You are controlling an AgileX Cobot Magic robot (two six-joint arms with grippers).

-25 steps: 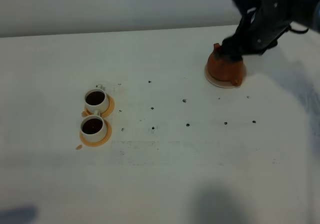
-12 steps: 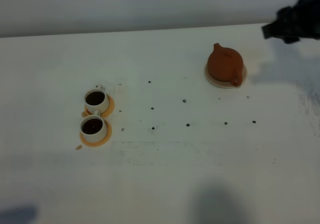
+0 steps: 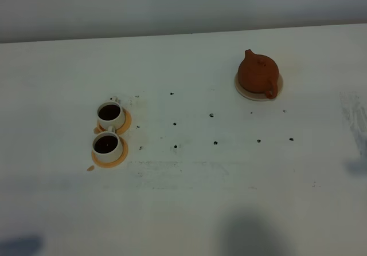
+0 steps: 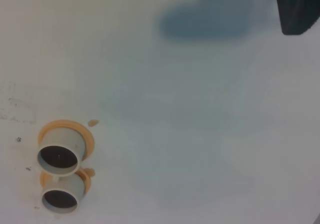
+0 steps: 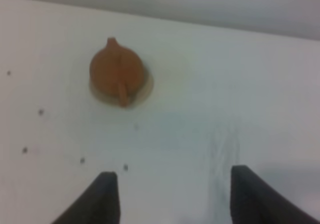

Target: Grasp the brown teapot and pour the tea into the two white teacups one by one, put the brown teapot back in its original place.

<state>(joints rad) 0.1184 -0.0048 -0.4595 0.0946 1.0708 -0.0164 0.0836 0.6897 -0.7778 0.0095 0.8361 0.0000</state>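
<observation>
On its pale beige round coaster point(image 3: 248, 93), the reddish-brown clay teapot point(image 3: 258, 74) sits beyond the right gripper's point(image 5: 170, 191) spread, empty fingers point(image 5: 102, 196); the left gripper's state cannot be told.

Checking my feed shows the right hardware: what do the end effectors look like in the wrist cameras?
The right end effector shows two flat, matte black fingers with squared tips, no markings or cables visible. Of the left one, only a blurred dark block appears at the picture's corner; its shape cannot be told.
</observation>
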